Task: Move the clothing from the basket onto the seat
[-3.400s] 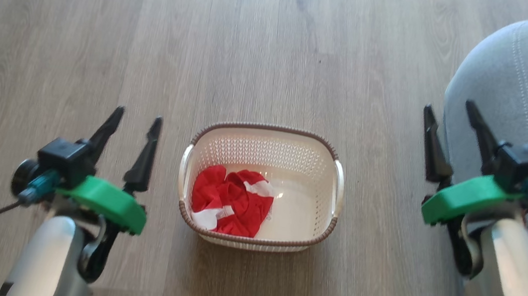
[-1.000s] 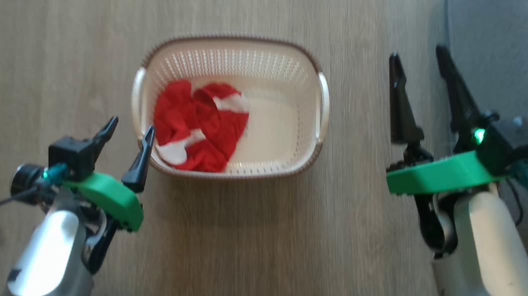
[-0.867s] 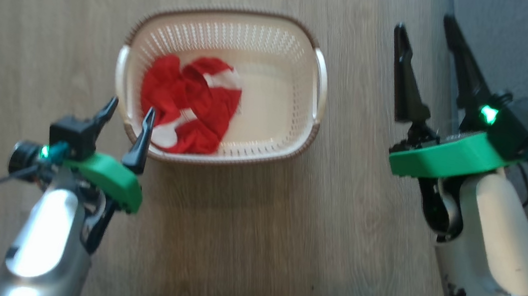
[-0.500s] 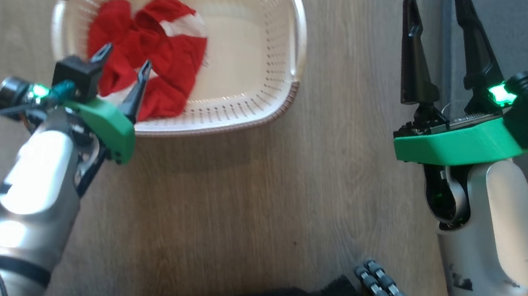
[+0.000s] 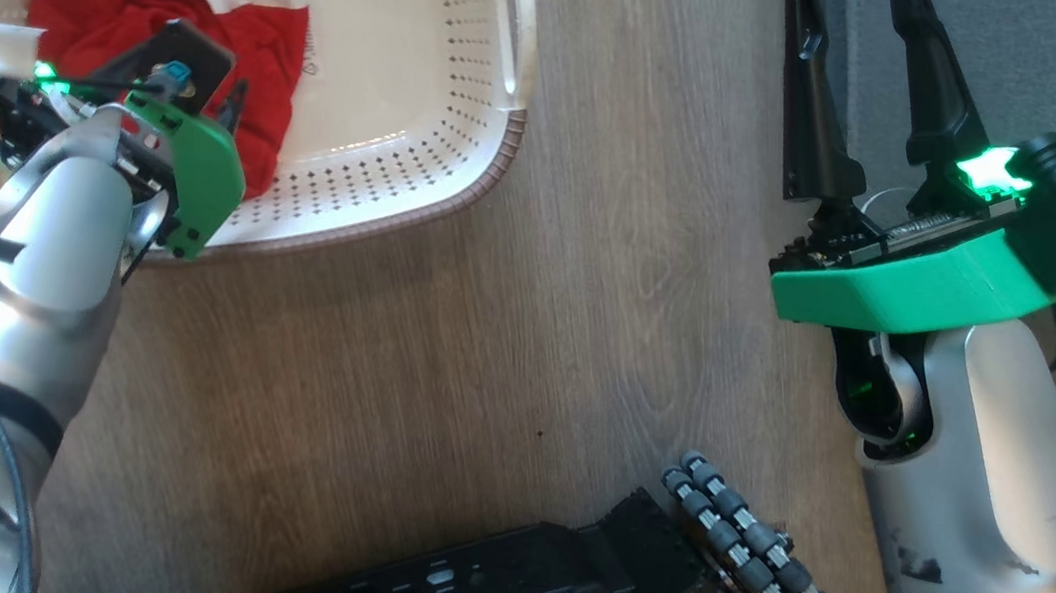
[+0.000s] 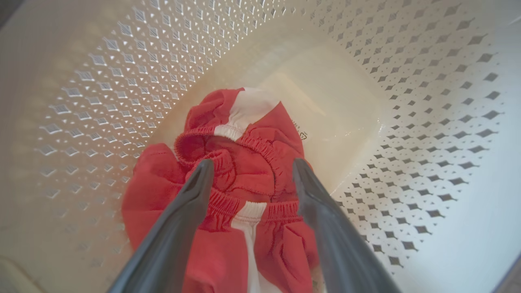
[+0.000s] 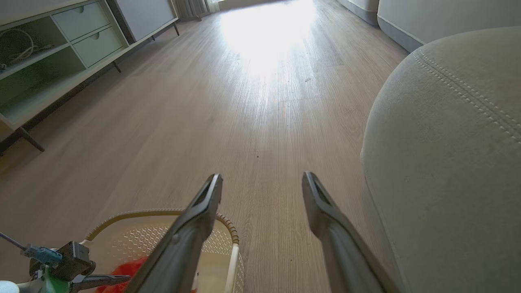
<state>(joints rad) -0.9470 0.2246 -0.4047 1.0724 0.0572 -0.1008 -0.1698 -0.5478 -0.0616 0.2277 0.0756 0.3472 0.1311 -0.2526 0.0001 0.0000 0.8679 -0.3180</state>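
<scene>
**Left Claw Inside Basket, Right Claw Idle**

Left wrist view: the left claw (image 6: 251, 162) stands released inside the basket (image 6: 122, 81), one finger at each side of the crumpled red-and-white clothing (image 6: 240, 122); whether the tips touch the fabric cannot be told; a small label (image 6: 303, 134) shows on the basket bottom just beside the heap. Head view: the basket rests on the wooden floor (image 5: 477, 381), with the clothing heaped at its left end. Right wrist view: the right claw (image 7: 262, 177) is released above the floor; the grey seat (image 7: 447, 142) lies just beside it; a drawer cabinet (image 7: 81, 32) stands well apart.

The pale wood-plank floor (image 5: 591, 274) is carrying the cream basket (image 5: 382, 173), the grey seat (image 7: 447, 142) is standing off to the basket's right, and a low cabinet (image 7: 61, 53) is lining its far edge.
</scene>
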